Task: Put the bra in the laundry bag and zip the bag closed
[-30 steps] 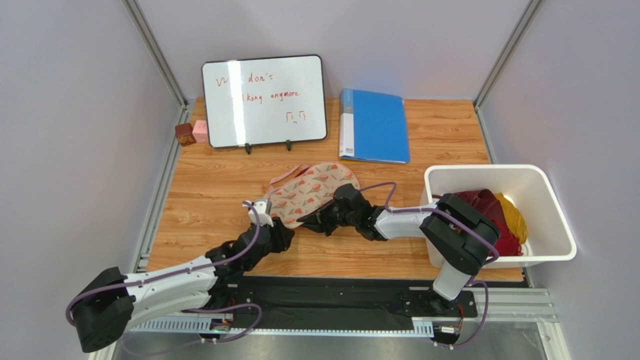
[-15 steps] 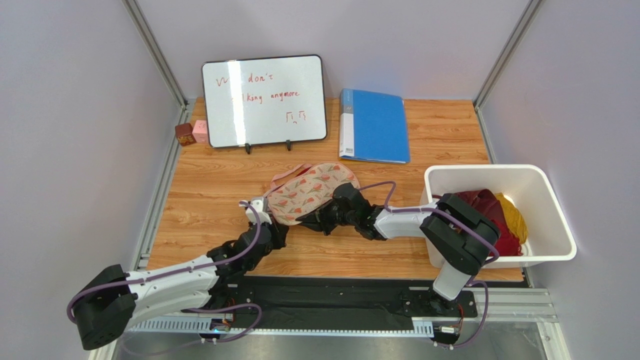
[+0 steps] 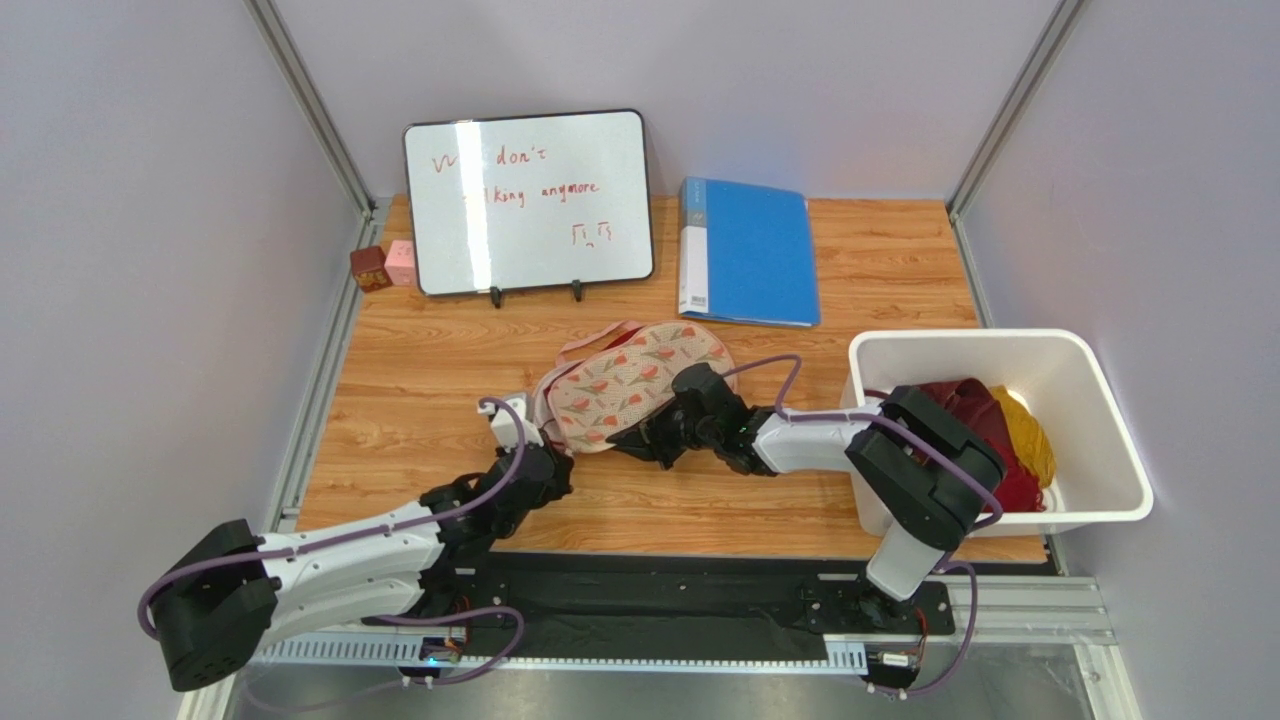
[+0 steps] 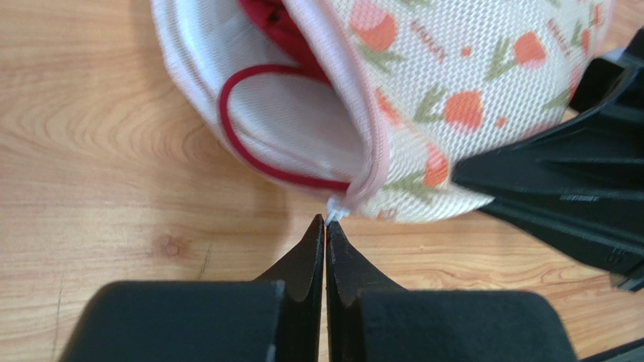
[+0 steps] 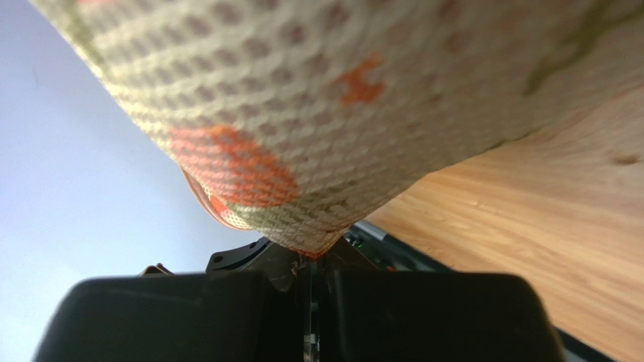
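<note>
The laundry bag (image 3: 631, 380) lies mid-table, cream mesh with a pink-and-green print and pink zipper trim (image 4: 363, 113). Its left end gapes open. Inside, the dark red bra (image 4: 276, 23) shows against the pale lining, with a thin red strap (image 4: 249, 151) looping over the opening. My left gripper (image 4: 326, 225) is shut, its tips pinching the small pale zipper pull (image 4: 335, 213) at the bag's near edge; from above the left gripper (image 3: 541, 435) sits at the bag's lower left. My right gripper (image 5: 314, 256) is shut on the bag's mesh edge (image 5: 317, 226) at the near right side (image 3: 661, 435).
A whiteboard (image 3: 528, 200) and a blue folder (image 3: 747, 251) stand at the back. Two small blocks (image 3: 385, 266) sit by the left rail. A white bin (image 3: 1112, 450) at the right holds red and yellow clothes (image 3: 999, 435).
My left gripper has closed onto the zipper pull. The right gripper has tightened on the mesh. The bag has shifted slightly up and to the right.
</note>
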`<action>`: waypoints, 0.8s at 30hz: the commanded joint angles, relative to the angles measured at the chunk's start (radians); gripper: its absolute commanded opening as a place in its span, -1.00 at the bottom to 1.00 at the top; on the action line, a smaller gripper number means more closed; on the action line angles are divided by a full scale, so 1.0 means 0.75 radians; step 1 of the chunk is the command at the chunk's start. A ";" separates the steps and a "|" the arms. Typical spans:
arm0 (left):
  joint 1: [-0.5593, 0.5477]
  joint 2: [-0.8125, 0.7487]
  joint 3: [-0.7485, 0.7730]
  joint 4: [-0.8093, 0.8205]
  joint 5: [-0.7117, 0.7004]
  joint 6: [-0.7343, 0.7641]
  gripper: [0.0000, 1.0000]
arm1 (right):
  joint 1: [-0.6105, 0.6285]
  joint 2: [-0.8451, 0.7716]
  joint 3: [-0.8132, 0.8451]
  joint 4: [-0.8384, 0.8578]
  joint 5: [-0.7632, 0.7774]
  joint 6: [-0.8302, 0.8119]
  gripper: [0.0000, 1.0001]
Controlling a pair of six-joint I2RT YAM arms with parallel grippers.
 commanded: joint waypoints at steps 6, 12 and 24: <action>0.004 -0.023 -0.001 -0.204 0.055 -0.021 -1.00 | -0.180 -0.132 0.039 -0.313 0.074 -0.591 -1.00; 0.004 0.008 -0.016 0.129 0.416 0.190 -1.00 | -0.266 -0.225 0.004 -0.412 -0.005 -0.733 -1.00; -0.109 0.375 0.072 0.575 0.463 0.380 0.08 | -0.272 -0.223 0.000 -0.344 -0.206 -0.384 -0.99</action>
